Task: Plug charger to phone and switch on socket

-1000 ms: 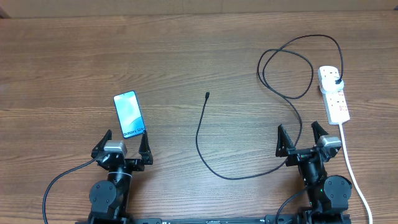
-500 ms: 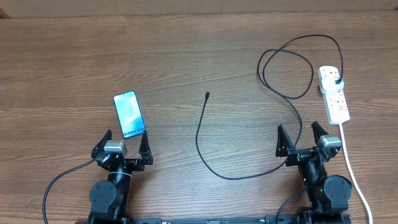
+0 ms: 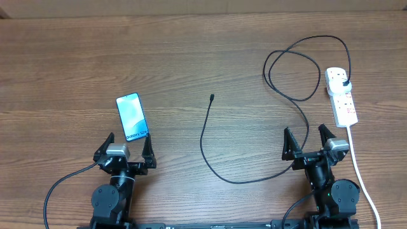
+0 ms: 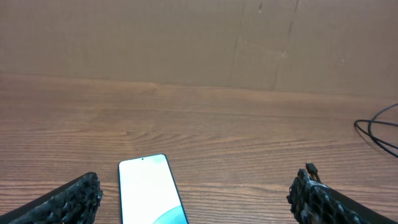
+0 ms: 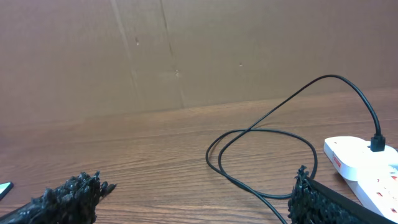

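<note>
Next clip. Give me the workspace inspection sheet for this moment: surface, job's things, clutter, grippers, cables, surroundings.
Surface: wooden table, bare wood grain.
Job's things: phone flat, screen lit, just ahead of the left gripper. Charger tip loose on the table, apart from the phone. Plug sits in the socket; switch state too small to tell.
Clutter: nothing seen.
Grippers: left gripper and right gripper both open, empty, at the near edge.
Cables: charger curves mid-table, then loops near the socket; white cord runs from the socket to the near edge.
Surroundings: cardboard wall behind the table.
</note>
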Controlling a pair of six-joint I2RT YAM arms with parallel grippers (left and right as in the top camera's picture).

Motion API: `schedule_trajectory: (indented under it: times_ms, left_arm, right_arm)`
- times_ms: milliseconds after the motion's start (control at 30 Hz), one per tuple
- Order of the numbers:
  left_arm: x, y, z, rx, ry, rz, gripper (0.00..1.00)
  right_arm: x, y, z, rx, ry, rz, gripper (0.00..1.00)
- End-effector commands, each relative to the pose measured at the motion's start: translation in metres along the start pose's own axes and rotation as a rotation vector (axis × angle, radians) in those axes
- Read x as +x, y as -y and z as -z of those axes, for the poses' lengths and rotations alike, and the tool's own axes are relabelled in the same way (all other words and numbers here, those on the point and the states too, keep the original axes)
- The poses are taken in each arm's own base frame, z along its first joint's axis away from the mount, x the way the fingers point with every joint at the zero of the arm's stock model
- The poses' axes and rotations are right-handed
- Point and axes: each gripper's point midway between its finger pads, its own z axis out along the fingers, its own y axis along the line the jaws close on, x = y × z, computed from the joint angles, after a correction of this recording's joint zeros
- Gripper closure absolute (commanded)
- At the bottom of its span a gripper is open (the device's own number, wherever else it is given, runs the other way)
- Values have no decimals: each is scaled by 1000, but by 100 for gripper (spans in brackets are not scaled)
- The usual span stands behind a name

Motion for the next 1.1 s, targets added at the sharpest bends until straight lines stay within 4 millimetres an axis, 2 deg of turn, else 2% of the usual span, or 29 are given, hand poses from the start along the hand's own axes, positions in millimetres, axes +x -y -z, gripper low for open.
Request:
schedule_trajectory:
  times_ms: [0, 533, 867, 1067]
  left_arm:
    - [-2, -4, 0, -18, 11, -21, 0]
    - [0, 2, 0, 17, 3, 24, 0]
    - [-18, -1, 11, -18, -39, 50, 0]
    - [-43, 0, 18, -30, -78, 2, 0]
  right_arm:
    - [2, 2, 0, 3, 4, 2, 0]
    - [2, 2, 0, 4, 5, 2, 0]
    - [2, 2, 0, 4, 5, 2, 0]
    - [2, 2, 0, 4, 5, 2, 0]
